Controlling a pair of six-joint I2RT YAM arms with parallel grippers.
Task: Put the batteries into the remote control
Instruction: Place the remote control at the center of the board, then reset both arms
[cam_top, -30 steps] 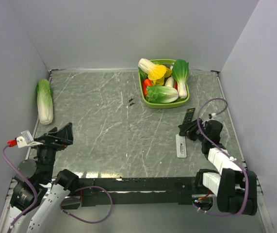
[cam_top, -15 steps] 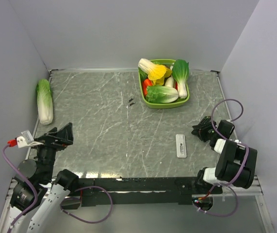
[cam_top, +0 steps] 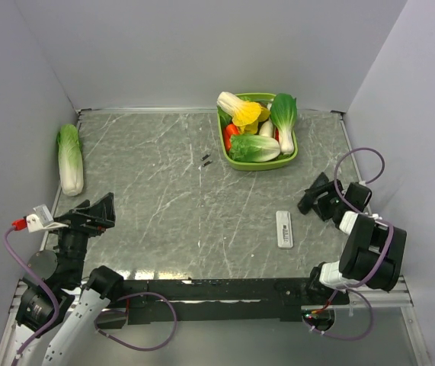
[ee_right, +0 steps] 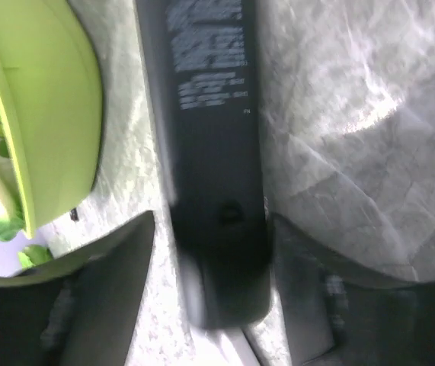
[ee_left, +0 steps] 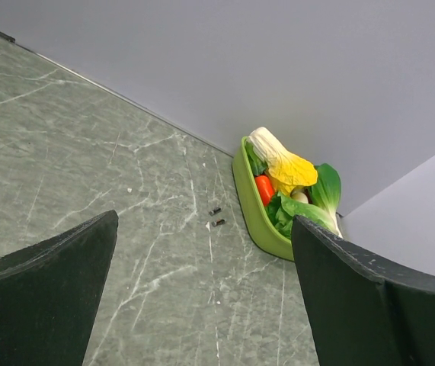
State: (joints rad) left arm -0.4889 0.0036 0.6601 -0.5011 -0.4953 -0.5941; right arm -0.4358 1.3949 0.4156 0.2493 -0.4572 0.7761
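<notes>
While the right wrist view is showing the remote control (ee_right: 211,137) between fingers of the released right claw (ee_right: 211,244), the top view is hiding only part of it; left claw (ee_left: 203,229) is gaping wide.

Our left arm (cam_top: 65,259) stands folded over the near left corner of the surface (cam_top: 164,191), and our left end effector (cam_top: 95,212) gapes wide. Our right arm (cam_top: 366,252) bends along the surface's right edge. Our right end effector (cam_top: 313,200) points left, fingers (ee_right: 87,305) parted, too blurred to judge any grip.
</notes>
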